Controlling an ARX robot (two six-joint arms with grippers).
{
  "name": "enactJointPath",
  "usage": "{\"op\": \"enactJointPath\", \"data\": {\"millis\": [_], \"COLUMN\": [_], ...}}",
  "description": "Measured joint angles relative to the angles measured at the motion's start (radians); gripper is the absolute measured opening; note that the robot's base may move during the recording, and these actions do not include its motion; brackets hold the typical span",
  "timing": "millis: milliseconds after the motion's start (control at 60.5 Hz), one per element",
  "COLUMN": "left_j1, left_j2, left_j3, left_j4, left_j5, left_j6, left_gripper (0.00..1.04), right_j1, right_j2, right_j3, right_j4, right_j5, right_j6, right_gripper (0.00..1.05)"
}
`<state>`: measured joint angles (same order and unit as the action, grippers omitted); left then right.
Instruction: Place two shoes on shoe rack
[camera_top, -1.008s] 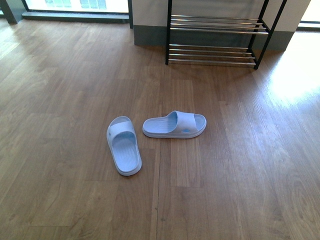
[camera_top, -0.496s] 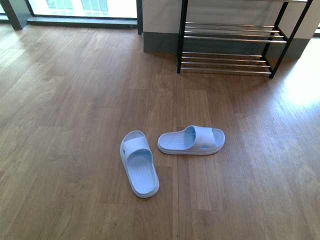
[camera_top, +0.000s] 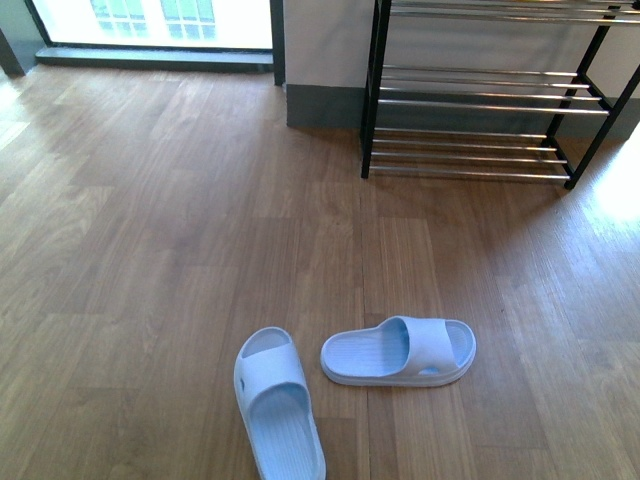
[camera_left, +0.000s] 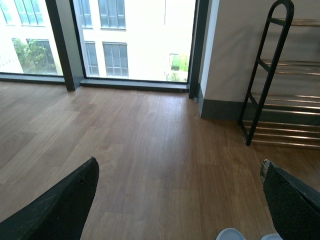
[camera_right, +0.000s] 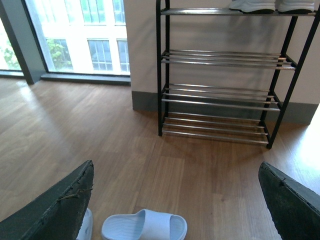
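Observation:
Two pale-blue slides lie on the wood floor. In the front view one slide points away from me, and the other slide lies crosswise to its right. The shoe rack, black-framed with silver bars, stands against the far wall. My right gripper is open above the floor, with the crosswise slide below it and the other slide at one finger's edge. On the rack's top tier I see white shoe soles. My left gripper is open over bare floor, the slides' tips just showing. Neither gripper appears in the front view.
A floor-to-ceiling window with a dark frame fills the far left wall. A grey skirting board runs along the white wall behind the rack. Open wood floor stretches between the slides and the rack.
In the front view the slides have slid down and to the right, and the rack has grown larger and lower in the picture. The view has come closer to both.

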<state>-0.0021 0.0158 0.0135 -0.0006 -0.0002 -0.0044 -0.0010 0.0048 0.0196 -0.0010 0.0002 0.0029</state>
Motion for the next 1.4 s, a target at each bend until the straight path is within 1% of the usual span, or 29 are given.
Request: {"op": "enactJointPath", "data": {"millis": [1107, 1124, 1140, 1157, 1173, 1190, 1206, 1256, 1338, 1404], "left_j1": [0.000, 0.000, 0.000, 0.000, 0.000, 0.000, 0.000, 0.000, 0.000, 0.000], "left_j2": [0.000, 0.000, 0.000, 0.000, 0.000, 0.000, 0.000, 0.000, 0.000, 0.000], "left_j3": [0.000, 0.000, 0.000, 0.000, 0.000, 0.000, 0.000, 0.000, 0.000, 0.000], "left_j4": [0.000, 0.000, 0.000, 0.000, 0.000, 0.000, 0.000, 0.000, 0.000, 0.000], "left_j5": [0.000, 0.000, 0.000, 0.000, 0.000, 0.000, 0.000, 0.000, 0.000, 0.000], "left_j6": [0.000, 0.000, 0.000, 0.000, 0.000, 0.000, 0.000, 0.000, 0.000, 0.000], "left_gripper": [0.95, 0.95, 0.95, 0.95, 0.95, 0.95, 0.95, 0.95, 0.95, 0.95], "right_j1": [0.000, 0.001, 0.013, 0.035, 0.047, 0.065, 0.079, 0.099, 0.099, 0.104], "right_j2": [-0.001, 0.000, 0.005, 0.016, 0.023, 0.040, 0.062, 0.146, 0.346, 0.566], "right_j3": [0.000, 0.000, 0.000, 0.000, 0.000, 0.001, 0.002, 0.010, 0.044, 0.115], "right_j4": [0.000, 0.000, 0.010, 0.027, 0.037, 0.052, 0.064, 0.091, 0.177, 0.262], "right_j5": [0.000, 0.007, 0.051, 0.122, 0.158, 0.232, 0.286, 0.388, 0.400, 0.352], "right_j6": [0.000, 0.000, -0.002, -0.004, -0.002, 0.003, 0.006, 0.014, 0.034, 0.065], "right_gripper": [0.96, 0.96, 0.96, 0.96, 0.96, 0.96, 0.96, 0.96, 0.96, 0.96]}}
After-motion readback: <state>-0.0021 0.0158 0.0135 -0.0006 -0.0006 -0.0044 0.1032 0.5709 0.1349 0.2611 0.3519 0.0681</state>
